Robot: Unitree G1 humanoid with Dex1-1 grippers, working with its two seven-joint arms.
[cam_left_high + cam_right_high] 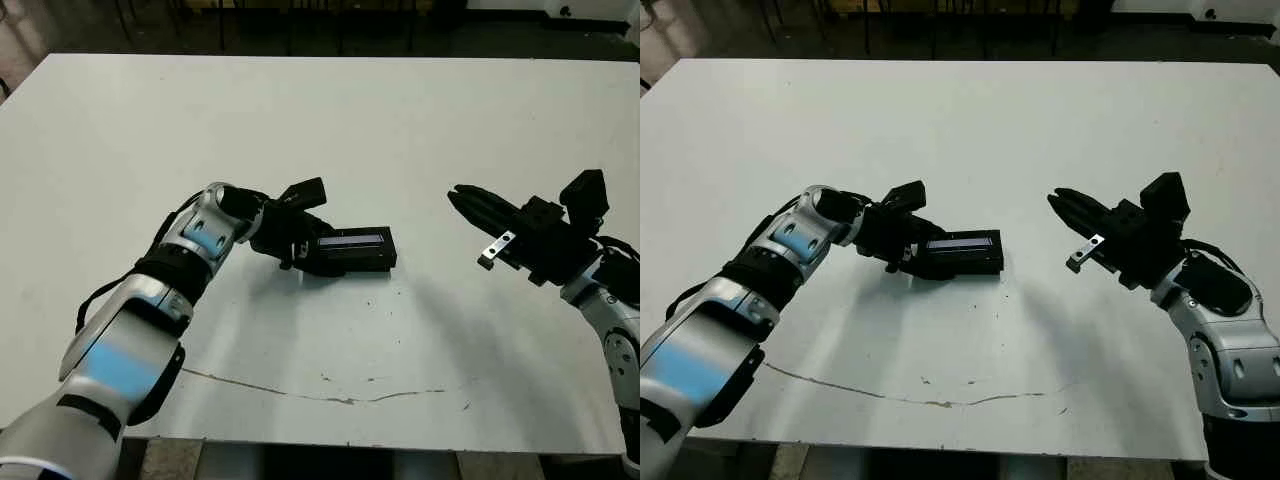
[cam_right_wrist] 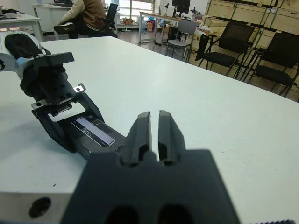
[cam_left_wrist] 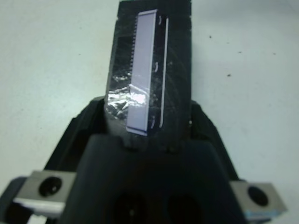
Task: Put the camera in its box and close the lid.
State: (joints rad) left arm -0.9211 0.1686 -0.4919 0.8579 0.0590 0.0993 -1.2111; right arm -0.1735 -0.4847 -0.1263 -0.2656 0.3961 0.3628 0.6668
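Near the table's [image 1: 420,120] middle, the left gripper [image 1: 300,243] clamps one end of the closed box, lid [image 1: 352,241] on top with its pale strip facing up, probably to steady or seat it. Camera not visible, presumably inside. Right gripper [image 1: 470,203] hangs off to the right, well apart, fingers nearly together, holding nothing.

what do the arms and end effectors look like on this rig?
Both arms have silver-grey shells with black joints and black cables; the left arm shows light-blue panels. Each end effector, left and right, is black with two tapered fingers and small silver brackets with holes.
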